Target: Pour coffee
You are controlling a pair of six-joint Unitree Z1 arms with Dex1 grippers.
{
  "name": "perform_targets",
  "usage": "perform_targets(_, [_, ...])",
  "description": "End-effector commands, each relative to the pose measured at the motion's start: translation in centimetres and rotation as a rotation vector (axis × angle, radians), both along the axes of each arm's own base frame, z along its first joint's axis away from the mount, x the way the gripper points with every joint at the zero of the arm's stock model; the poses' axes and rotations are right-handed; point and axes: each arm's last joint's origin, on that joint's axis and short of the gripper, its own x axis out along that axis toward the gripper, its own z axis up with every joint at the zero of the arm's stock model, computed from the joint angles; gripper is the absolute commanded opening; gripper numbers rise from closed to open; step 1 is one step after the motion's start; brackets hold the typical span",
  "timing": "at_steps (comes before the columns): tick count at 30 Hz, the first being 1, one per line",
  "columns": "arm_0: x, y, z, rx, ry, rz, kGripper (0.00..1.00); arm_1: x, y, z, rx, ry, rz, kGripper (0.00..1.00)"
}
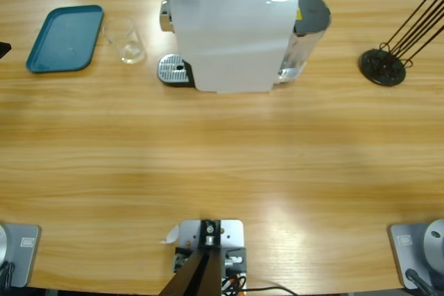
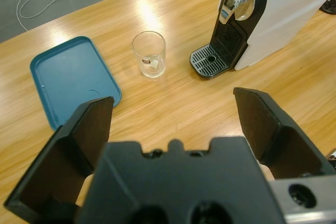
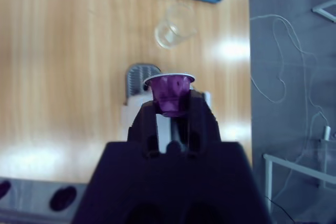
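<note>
desk point(image 1: 222, 164) bearing white coffee machine point(image 1: 232, 32), teal tray point(image 1: 64, 38), clear glass point(image 1: 127, 41) just left of drip grate point(image 1: 173, 71), empty, no coffee visible. left claw point(image 2: 173, 119) spread wide, glass ahead and slightly left, nearer this arm. right claw point(image 3: 170, 111) pinching purple capsule point(image 3: 169, 92) above machine.

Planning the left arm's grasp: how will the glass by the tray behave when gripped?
The glass looks empty, so probably light. Its smooth clear wall may slip between hard jaws. It stands upright on a flat base, yet a high push could tip it; likely fragile.
</note>
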Motion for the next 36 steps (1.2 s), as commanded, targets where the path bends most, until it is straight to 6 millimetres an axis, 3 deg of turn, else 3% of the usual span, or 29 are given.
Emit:
perform_targets(1, [0.2,-0.3,-1.5,0.02,0.054,-0.011,0.996,2.1,-0.3,-2.3,-0.073,0.015,-0.025,0.0])
perform_targets(17, [0.2,-0.2,-1.5,0.02,0.051,-0.011,0.996,3.7,0.3,-5.2,-0.122,0.063,-0.038,0.0])
perform_targets(36, [0.2,-0.2,-1.4,0.019,0.049,-0.012,0.996,4.2,-0.3,-6.5,-0.174,0.089,-0.094,0.0])
